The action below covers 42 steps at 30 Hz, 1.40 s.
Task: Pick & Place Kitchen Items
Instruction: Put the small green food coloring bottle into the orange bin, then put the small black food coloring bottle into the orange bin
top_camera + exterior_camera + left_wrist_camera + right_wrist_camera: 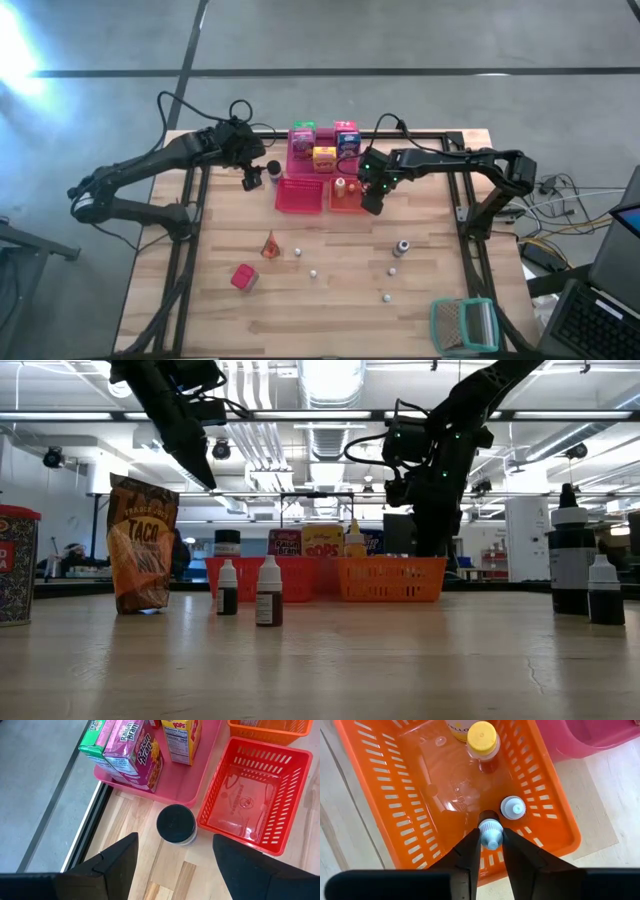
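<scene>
- The right gripper is hanging over the orange basket, its fingers bracketing the white cap of a small dark bottle; whether they are pinching it cannot be told.
- A second white-capped bottle and a yellow-capped bottle are standing inside that basket.
- The left gripper is hovering spread wide above a black-lidded jar, which is sitting beside the red basket.

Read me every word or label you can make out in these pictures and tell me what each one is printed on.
"TACO": orange-brown snack bag standing on the table.
"Raisin Bran": pink cereal carton on the pink tray.
"Nutrition Facts" and "100": yellow carton beside it.
"POPS": yellow carton's front in the low view.
"ELLO", cut off: yellow-capped bottle in the orange basket.
Green carton: print too blurred.
</scene>
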Each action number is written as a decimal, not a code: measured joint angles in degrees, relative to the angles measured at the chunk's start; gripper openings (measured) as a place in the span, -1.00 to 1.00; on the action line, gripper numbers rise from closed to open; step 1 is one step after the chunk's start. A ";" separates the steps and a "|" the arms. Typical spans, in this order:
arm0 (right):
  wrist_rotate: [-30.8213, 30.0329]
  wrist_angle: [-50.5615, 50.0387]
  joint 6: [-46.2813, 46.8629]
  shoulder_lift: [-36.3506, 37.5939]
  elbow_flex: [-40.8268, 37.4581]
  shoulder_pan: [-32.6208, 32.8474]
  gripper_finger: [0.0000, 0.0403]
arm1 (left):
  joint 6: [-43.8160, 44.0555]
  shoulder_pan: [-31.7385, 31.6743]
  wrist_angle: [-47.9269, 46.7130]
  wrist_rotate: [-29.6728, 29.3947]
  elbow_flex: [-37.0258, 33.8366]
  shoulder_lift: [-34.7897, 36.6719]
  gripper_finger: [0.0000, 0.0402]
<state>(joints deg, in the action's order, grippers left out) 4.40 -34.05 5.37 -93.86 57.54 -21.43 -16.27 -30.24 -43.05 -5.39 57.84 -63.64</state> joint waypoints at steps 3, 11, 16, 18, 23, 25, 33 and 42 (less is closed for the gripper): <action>0.00 0.01 -0.02 0.00 0.00 0.00 -0.59 | 0.00 0.00 0.00 0.00 -0.02 0.00 0.30; 0.00 -0.02 -0.74 0.00 0.00 0.04 -0.67 | 0.00 0.00 0.00 0.00 0.00 0.02 0.30; 0.02 -3.55 -1.27 0.00 2.28 0.04 -0.74 | 0.00 0.01 0.00 0.00 0.00 0.00 0.30; 0.04 -5.71 -1.53 0.00 4.46 0.04 -0.77 | 0.00 0.01 0.00 0.00 -0.01 0.01 0.30; 0.02 -12.85 -2.13 0.02 11.08 0.67 -0.82 | 0.00 0.00 0.00 0.00 0.00 0.00 0.30; 0.00 -15.91 -2.12 0.04 13.63 1.70 -0.85 | 0.00 0.00 0.00 0.00 -0.02 0.00 0.30; -0.15 -20.00 -2.36 0.07 21.66 8.85 -0.95 | 0.00 0.01 0.01 0.00 -0.01 0.00 0.30; -4.65 -20.18 2.09 0.13 25.62 18.53 -0.96 | 0.00 0.02 0.01 -0.01 0.00 0.00 0.30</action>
<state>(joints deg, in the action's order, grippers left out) -0.24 -54.23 7.46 -93.73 83.15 -2.90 -16.27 -30.22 -43.03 -5.40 57.84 -63.64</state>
